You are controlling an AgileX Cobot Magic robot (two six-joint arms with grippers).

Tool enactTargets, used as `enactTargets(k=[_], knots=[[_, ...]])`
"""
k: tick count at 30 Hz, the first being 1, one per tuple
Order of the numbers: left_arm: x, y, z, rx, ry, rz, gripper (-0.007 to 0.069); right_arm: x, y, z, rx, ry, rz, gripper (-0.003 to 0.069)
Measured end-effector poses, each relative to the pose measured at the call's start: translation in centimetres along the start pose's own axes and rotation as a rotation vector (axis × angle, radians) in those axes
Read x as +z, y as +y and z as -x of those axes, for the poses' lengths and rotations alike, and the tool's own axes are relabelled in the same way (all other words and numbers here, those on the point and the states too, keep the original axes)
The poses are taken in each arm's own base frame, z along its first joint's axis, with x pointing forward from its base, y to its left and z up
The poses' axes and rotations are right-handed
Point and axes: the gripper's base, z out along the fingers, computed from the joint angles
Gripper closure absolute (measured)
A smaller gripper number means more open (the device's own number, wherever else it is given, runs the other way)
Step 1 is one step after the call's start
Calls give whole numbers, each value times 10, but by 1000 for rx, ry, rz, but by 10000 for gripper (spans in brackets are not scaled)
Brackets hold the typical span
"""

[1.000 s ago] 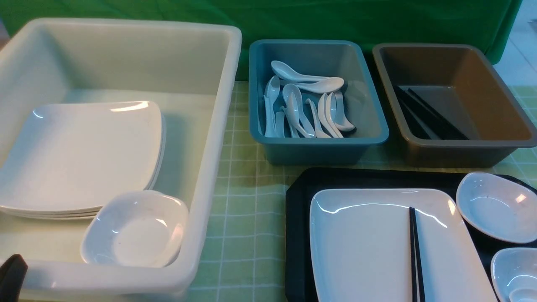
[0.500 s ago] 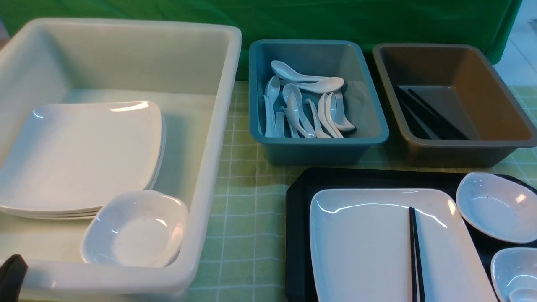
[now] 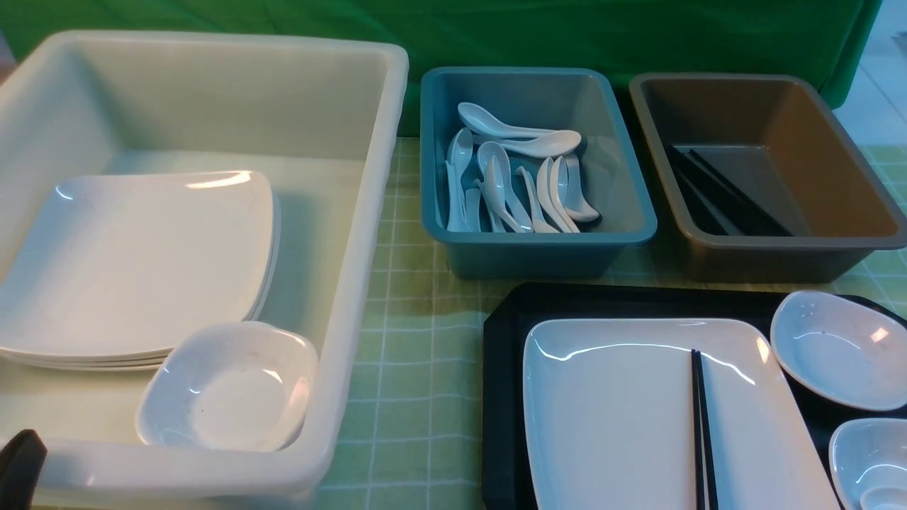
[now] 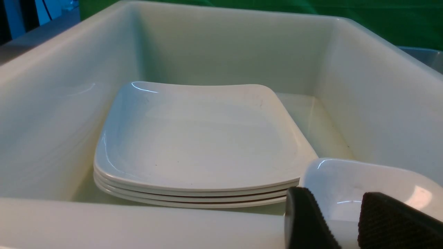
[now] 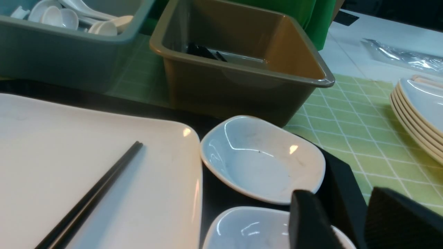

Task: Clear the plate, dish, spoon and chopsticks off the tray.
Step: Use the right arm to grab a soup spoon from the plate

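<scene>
Both pincers are standing apart with nothing between their tips: the left pincer (image 4: pixel 328 218) is waiting by the near wall of the big white tub (image 3: pixel 354 241), and the right pincer (image 5: pixel 335 218) is hanging near the small bowls. The big plate (image 3: pixel 638 411) is lying flat on the black tray (image 3: pixel 504 397), and the two black chopsticks (image 3: pixel 701 425) are resting side by side on top of it. One small dish (image 3: pixel 843 350) is sitting just beside the plate, and another bowl (image 3: pixel 875 453) is sitting nearer, with something small and white (image 3: pixel 882 498) showing inside, maybe the spoon, but the edge of the view is cutting it off. Nothing is leaving the tray yet, so the job is only starting, I think. The chopsticks are looking like a good first pick, because they are lying on the plate. The right pincer is needing to come down slowly over their middle, with one tip on each side, and pinch both together. Pushing too hard could be scraping the plate or rolling one stick away. Then it is best to be lifting them straight up and laying them in the brown tub (image 3: pixel 776 243), where other black sticks (image 3: pixel 730 195) are lying. No brand names, labels or words are showing that I can read.
</scene>
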Motion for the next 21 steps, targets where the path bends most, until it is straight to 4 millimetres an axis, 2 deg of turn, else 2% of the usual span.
enactTargets(k=[13,14,16,18,21], knots=[[0,0,0,-1,0,0,403,0,0,1,2,-6,0,416],[0,0,0,-1,0,0,403,0,0,1,54,-9,4,416],[0,0,0,-1,0,0,403,0,2,2,281,-23,26,416],[0,0,0,-1,0,0,403,0,4,5,674,-37,63,416],[0,0,0,-1,0,0,403,0,5,6,1011,-30,85,416]])
